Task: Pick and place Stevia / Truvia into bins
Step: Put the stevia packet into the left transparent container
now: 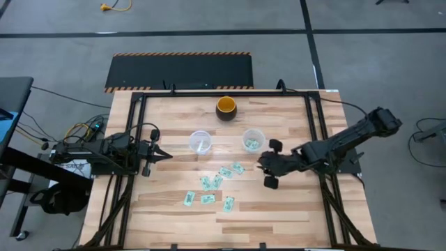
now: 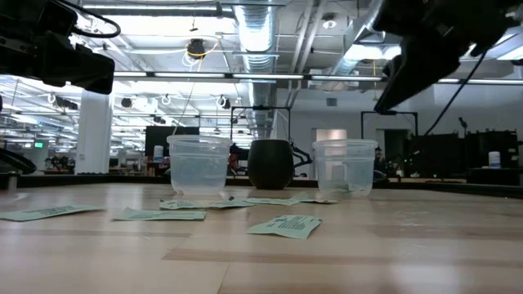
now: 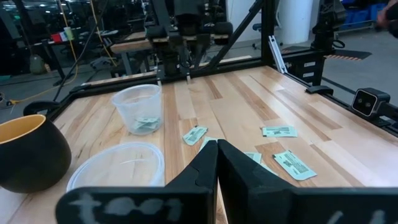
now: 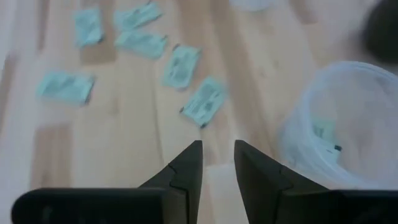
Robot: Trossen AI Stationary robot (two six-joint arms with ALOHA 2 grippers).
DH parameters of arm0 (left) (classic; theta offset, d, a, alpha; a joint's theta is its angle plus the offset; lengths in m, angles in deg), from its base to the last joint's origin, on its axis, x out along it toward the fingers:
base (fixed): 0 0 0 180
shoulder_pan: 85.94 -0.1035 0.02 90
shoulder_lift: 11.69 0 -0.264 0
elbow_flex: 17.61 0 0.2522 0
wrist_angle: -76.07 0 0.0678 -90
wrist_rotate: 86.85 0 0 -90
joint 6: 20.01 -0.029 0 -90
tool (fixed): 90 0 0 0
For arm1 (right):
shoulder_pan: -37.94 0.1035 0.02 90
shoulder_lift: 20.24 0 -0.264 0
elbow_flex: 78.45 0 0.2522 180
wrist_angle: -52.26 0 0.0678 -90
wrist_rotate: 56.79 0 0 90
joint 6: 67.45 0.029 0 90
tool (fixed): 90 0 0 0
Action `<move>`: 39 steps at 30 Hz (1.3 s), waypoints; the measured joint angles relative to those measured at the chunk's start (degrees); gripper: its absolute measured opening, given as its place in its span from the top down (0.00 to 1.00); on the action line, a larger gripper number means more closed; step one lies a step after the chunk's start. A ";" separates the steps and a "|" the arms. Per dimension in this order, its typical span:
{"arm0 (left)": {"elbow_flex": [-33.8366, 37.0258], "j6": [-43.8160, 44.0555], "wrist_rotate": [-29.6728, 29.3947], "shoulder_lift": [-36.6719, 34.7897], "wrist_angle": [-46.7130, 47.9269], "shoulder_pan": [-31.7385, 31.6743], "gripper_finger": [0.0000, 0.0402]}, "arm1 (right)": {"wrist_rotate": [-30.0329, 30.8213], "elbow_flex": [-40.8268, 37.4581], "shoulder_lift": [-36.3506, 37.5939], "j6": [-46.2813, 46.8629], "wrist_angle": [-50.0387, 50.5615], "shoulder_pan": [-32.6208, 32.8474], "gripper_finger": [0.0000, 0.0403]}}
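Several light green and white Stevia sachets (image 1: 217,180) lie flat on the wooden table, in front of two clear cups. The left cup (image 1: 201,141) shows no sachet inside. The right cup (image 1: 252,140) has a sachet (image 4: 323,132) in it. My right gripper (image 4: 217,155) hovers open just right of that cup (image 4: 336,124), slanting down, with nothing between its fingers; the nearest sachet (image 4: 204,102) lies ahead of them. My left gripper (image 3: 216,149) rests shut at the table's left side (image 1: 164,155), pointing toward the cups.
A dark bowl with an orange inside (image 1: 226,107) stands behind the cups, near the far edge. A black frame rail (image 1: 313,132) runs around the table. Bare wood lies between the sachets and the near edge (image 1: 230,226).
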 joint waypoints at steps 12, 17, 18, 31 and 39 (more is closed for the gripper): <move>0.04 -11.81 -3.56 0.00 0.02 -0.02 1.00 | 14.86 -8.57 0.49 12.55 -16.37 3.05 0.78; 0.04 -12.43 -4.22 0.00 0.01 0.00 1.00 | 14.91 -8.59 0.49 12.30 -16.30 3.05 0.78; 0.04 -12.40 -4.22 0.01 -0.03 -0.01 1.00 | 14.93 -8.59 0.49 12.12 -16.29 3.05 0.78; 0.33 4.04 0.09 0.00 -6.45 0.00 1.00 | 14.93 -8.59 0.47 6.49 -16.26 2.88 0.78; 0.25 8.93 2.50 0.02 -7.30 0.00 1.00 | 17.39 -8.59 0.47 4.43 -16.35 2.89 0.78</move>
